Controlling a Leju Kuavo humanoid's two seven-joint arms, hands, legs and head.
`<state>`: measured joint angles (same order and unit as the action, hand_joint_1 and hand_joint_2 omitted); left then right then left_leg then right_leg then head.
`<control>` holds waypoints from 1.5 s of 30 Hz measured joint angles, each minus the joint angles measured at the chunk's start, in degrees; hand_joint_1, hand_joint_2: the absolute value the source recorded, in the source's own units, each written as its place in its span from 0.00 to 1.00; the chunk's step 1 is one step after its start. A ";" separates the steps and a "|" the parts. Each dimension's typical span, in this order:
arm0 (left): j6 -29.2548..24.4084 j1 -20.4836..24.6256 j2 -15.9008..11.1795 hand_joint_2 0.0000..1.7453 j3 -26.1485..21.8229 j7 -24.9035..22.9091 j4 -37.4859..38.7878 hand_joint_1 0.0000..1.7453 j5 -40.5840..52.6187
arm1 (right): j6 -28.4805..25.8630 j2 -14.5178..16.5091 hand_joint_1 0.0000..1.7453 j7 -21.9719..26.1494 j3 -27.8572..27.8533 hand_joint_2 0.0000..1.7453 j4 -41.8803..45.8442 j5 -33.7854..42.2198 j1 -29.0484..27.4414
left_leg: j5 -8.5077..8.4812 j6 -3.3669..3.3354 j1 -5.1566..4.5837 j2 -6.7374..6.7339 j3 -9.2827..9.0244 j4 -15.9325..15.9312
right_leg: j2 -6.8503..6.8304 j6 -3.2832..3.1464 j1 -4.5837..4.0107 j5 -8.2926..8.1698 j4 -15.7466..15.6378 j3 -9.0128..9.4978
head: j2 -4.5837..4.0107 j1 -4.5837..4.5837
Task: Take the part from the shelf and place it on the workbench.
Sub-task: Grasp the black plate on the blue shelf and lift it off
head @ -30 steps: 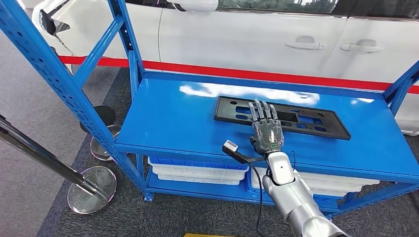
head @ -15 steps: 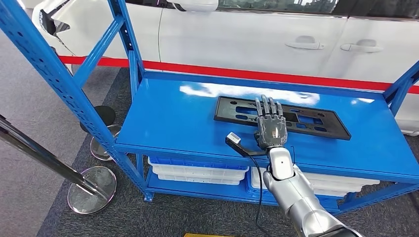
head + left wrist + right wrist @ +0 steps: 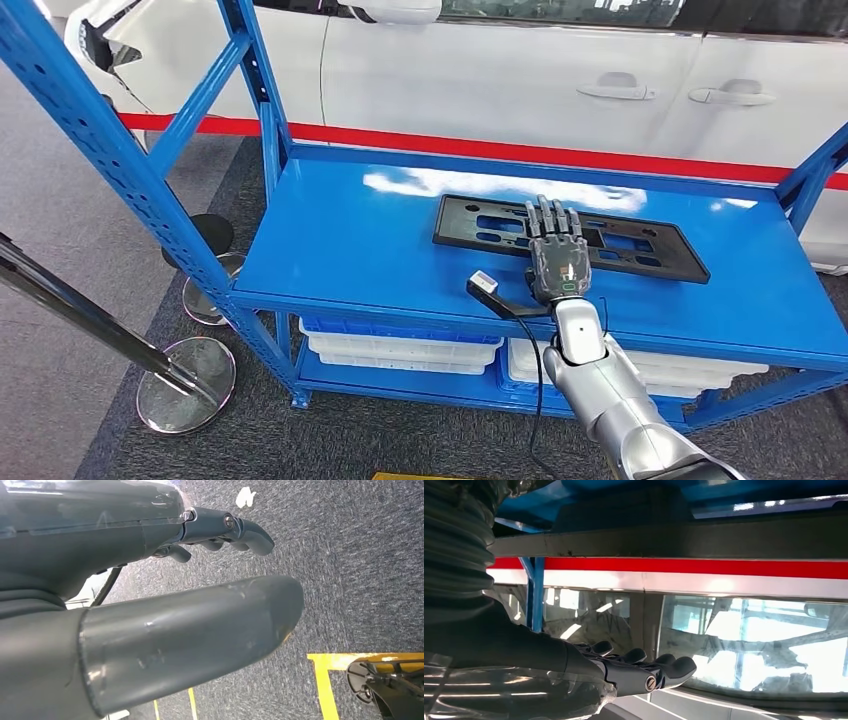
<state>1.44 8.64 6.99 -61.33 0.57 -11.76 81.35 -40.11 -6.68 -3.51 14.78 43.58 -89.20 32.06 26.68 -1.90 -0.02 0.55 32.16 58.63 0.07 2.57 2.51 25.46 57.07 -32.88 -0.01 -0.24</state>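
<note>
on the blue shelf (image 3: 380, 250), in the head view, the flat black part (image 3: 480, 225) is laid near the back, its middle covered by the right hand (image 3: 556, 250). the fingers are stretched out flat and apart over the part, with nothing held; whether they touch it cannot be told. compared with a second ago, the hand is seen shifted rightward and further over the part. a white car (image 3: 520, 80) is cut off behind.

in the left wrist view, the left hand (image 3: 150, 580) is seen above grey carpet (image 3: 350, 580), fingers loosely curled, nothing in them.

in the right wrist view, the right hand's fingers (image 3: 664, 672) are extended; the part is hidden.
</note>
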 joint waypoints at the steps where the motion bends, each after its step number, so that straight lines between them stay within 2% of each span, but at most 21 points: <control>1: 0.00 0.00 0.00 0.00 0.00 0.01 0.00 0.00 0.00 | 0.00 -0.01 0.00 0.01 -0.03 1.00 0.00 -0.01 0.00 | 0.00 0.00 0.00 0.00 0.00 0.00 | 0.00 0.00 0.00 0.00 0.00 0.00 | 0.00 0.00; 14: -0.01 -0.01 0.00 0.00 0.00 0.37 0.00 0.00 -0.20 | 0.00 -0.40 0.00 -0.05 -0.81 1.00 -0.11 -0.39 -0.11 | 0.00 0.00 0.00 0.00 0.01 0.00 | 0.00 0.00 0.01 0.00 0.00 0.00 | -0.01 0.00; 15: -0.02 -0.01 0.00 0.00 0.00 0.37 0.00 0.00 -0.21 | 0.00 -0.42 0.06 -0.05 -0.90 1.00 -0.11 -0.39 -0.13 | 0.00 0.00 0.00 0.00 0.01 0.00 | 0.00 0.00 0.00 0.00 0.00 0.00 | -0.01 0.00; 18: -0.02 -0.01 0.00 0.00 0.00 0.38 0.00 0.00 -0.24 | 0.00 -0.46 0.79 -0.02 -1.07 1.00 -0.11 -0.39 -0.15 | 0.00 0.00 0.00 0.00 0.00 0.00 | 0.00 0.00 0.00 0.00 0.00 0.00 | -0.01 0.00; 19: -0.02 -0.01 0.00 0.00 0.00 0.40 0.00 0.00 -0.27 | 0.00 -0.48 0.97 0.06 -1.13 1.00 -0.11 -0.39 -0.16 | 0.00 0.00 0.00 0.00 0.00 0.00 | 0.00 0.00 0.00 0.00 0.00 0.00 | 0.00 0.00; 22: 0.00 -0.01 0.00 0.00 0.00 0.55 0.00 0.00 -0.40 | 0.00 -0.50 1.00 0.56 -1.48 1.00 -0.11 -0.39 -0.18 | 0.00 0.00 0.00 0.00 0.00 0.00 | 0.00 0.00 0.00 0.00 0.00 0.00 | 0.00 0.00; 45: -0.19 -0.15 0.00 0.00 0.00 1.57 0.00 0.00 -1.11 | -0.07 -0.69 1.00 4.25 -4.87 1.00 2.01 0.22 -1.92 | 0.00 0.00 0.00 0.01 0.00 0.00 | -0.01 0.00 0.00 0.00 0.00 0.01 | -0.01 0.00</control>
<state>1.25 8.48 6.99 -61.33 2.14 -11.76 80.24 -40.17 -7.37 0.73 9.90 45.59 -88.97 30.14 26.68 -1.90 -0.02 0.56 32.16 58.64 0.06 2.57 2.51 25.46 57.07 -32.86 -0.02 -0.24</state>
